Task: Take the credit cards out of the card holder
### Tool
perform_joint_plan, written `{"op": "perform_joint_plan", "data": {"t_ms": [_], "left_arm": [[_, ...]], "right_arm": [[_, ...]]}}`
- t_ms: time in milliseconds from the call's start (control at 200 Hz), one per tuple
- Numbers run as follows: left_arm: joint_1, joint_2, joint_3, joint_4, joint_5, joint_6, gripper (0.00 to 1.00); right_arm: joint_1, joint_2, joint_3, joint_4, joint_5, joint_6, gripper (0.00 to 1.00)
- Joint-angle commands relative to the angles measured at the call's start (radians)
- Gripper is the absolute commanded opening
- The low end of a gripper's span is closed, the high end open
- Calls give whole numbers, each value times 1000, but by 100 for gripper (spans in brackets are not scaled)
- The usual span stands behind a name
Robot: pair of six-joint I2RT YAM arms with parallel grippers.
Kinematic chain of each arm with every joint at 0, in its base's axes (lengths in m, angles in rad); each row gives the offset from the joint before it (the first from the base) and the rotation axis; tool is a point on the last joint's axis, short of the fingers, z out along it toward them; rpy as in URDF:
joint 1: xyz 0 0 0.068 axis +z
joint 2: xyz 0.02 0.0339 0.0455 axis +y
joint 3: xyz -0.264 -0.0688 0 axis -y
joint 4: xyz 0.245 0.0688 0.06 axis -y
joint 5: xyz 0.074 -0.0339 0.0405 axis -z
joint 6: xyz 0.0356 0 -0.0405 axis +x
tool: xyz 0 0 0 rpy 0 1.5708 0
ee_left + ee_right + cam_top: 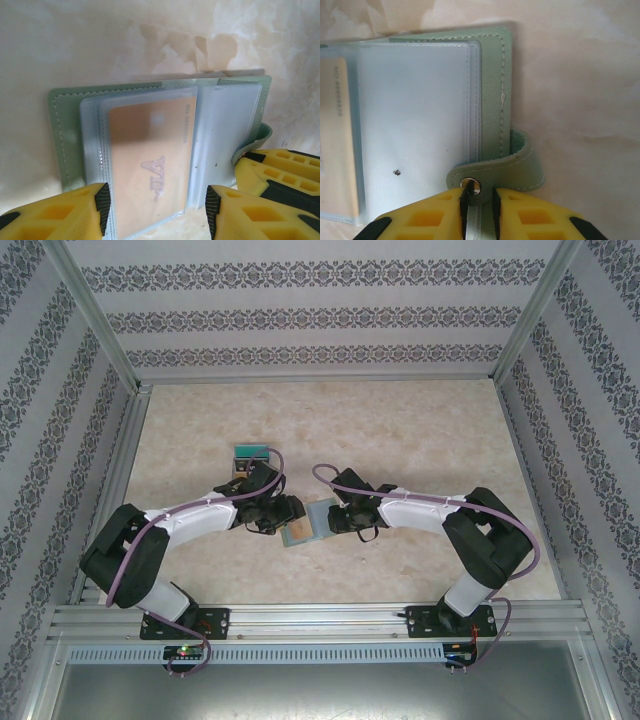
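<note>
Card holder (492, 75) is lying open; our right gripper (479, 196) is pinching its snap tab (520, 165), while our left gripper (157, 202) is hanging with jaws apart astride the tan credit card (150, 150).

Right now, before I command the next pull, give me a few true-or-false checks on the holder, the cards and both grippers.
1. The card holder lies open on the table. True.
2. The tan card is out of the holder. False: it sits inside a clear sleeve of the holder.
3. The right gripper is clamped on the holder's snap tab. True.
4. The left gripper is shut. False: its jaws stand apart, one on each side of the sleeve that holds the tan card.
5. A teal card lies on the table apart from the holder, beyond the left arm. True.
</note>
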Motion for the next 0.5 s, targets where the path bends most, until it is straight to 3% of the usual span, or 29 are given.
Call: {"op": "perform_joint_plan", "data": {"t_ms": [0,495], "left_arm": [[-16,16,30,-5,2,25,55],[-16,96,50,-23,29,27,55]], "right_arm": [[12,50,-1,5,2,11,25],[10,50,-1,2,5,10,25]]}}
